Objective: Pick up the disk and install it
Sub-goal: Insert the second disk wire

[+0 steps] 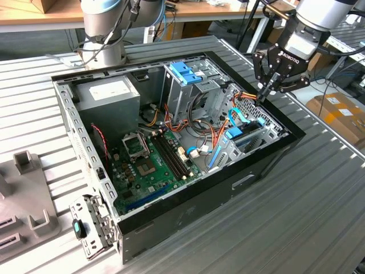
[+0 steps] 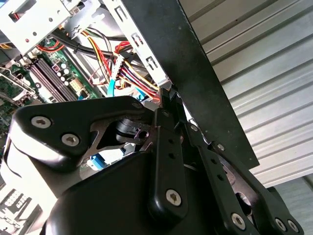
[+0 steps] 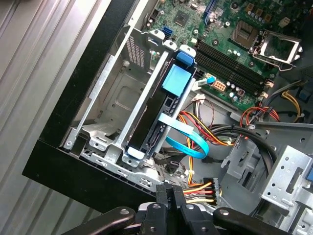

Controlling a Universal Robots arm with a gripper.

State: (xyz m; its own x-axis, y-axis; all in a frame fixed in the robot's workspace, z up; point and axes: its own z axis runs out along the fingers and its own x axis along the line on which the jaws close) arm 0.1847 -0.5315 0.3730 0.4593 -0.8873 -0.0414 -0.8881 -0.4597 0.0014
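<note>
The disk [image 3: 155,113] sits on edge in the drive cage of the open computer case [image 1: 188,197], its light-blue rails along its length and a blue tab at one end; in the exterior view the disk [image 1: 242,137] lies at about four o'clock from the case's centre, close to the wall on the exterior view's right. A flat blue cable [image 3: 188,139] loops from it toward a bundle of red, yellow and black wires [image 3: 215,134]. The green motherboard [image 1: 151,162] fills the case floor, with a grey power supply [image 1: 108,94] at about eleven o'clock.

The gripper [image 1: 263,94] is at the case's rim at about two o'clock, just above the wire bundle. Its fingers [image 3: 168,196] are clamped on the edge of the rim.

The case rests on a ribbed grey metal tabletop [image 1: 319,188]. A grey fixture block [image 1: 25,188] stands at nine o'clock. Beyond are wooden benches [image 1: 34,14], the arm's base [image 1: 102,40] and a cardboard box [image 1: 339,111].
</note>
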